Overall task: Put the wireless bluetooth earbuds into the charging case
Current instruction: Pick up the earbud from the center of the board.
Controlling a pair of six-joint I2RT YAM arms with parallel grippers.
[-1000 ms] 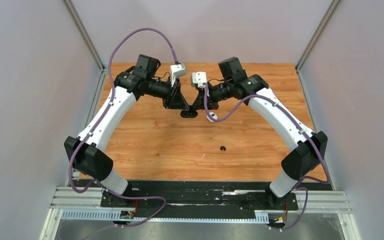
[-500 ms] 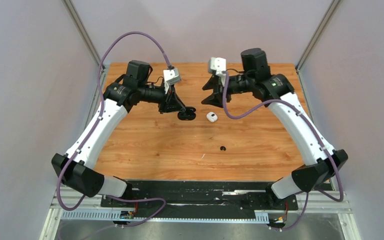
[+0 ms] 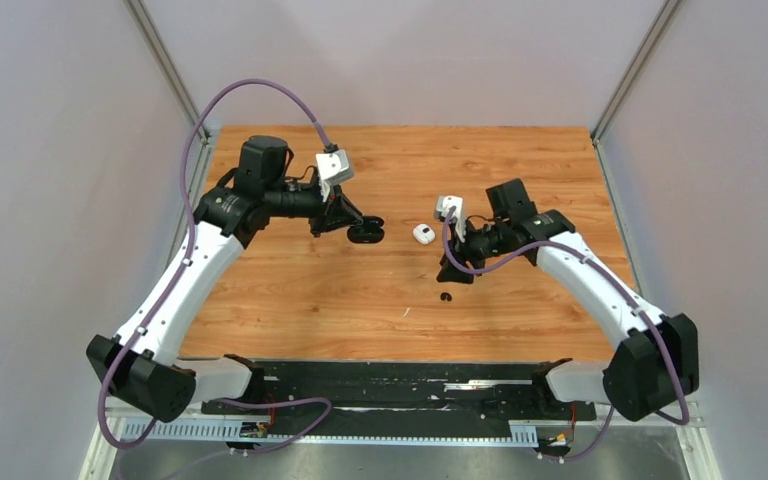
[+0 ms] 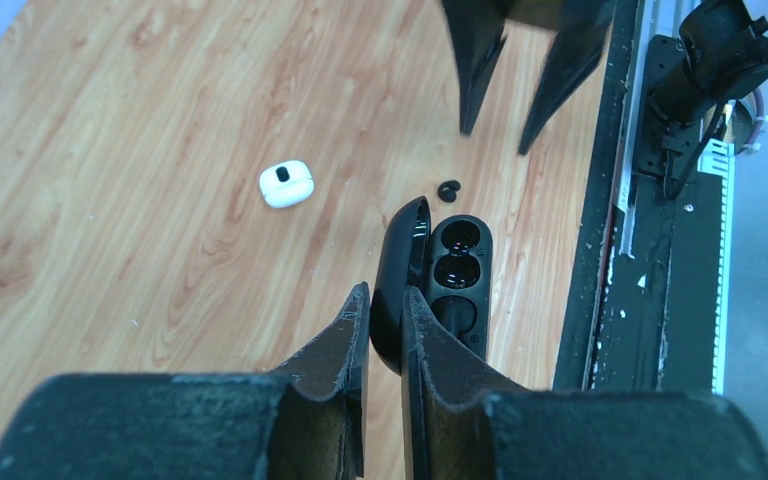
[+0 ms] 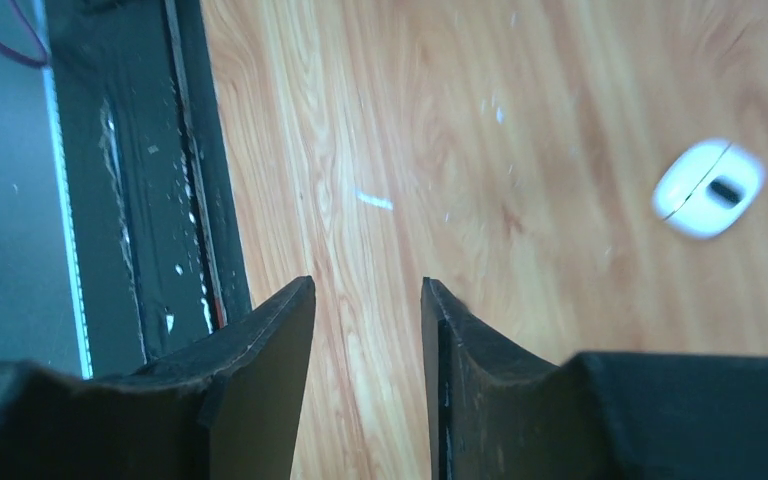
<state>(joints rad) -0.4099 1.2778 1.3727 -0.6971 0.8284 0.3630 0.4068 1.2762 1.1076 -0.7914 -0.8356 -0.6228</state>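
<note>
A black charging case (image 4: pixel 457 275) hangs above the table with its lid swung open, and its dark glossy wells show. My left gripper (image 4: pixel 385 300) is shut on that upright lid (image 4: pixel 400 260); from above it sits left of centre (image 3: pixel 365 232). One tiny black earbud (image 3: pixel 446 297) lies on the wood, also seen just beyond the case (image 4: pixel 448 190). My right gripper (image 3: pixel 455 272) hovers open just behind that earbud, with only bare wood between its fingers (image 5: pixel 368 285). The earbud is out of the right wrist view.
A small white pebble-shaped case with a dark patch (image 3: pixel 423 234) lies closed on the wooden table (image 3: pixel 310 290), between the two grippers (image 4: pixel 286 184) (image 5: pixel 708 188). A black mounting rail (image 3: pixel 400 385) runs along the near edge. Grey walls enclose the sides.
My right gripper left the black case, opened, swung back, then came down toward the near side by the black earbud. The left arm drew slightly left with the case.
</note>
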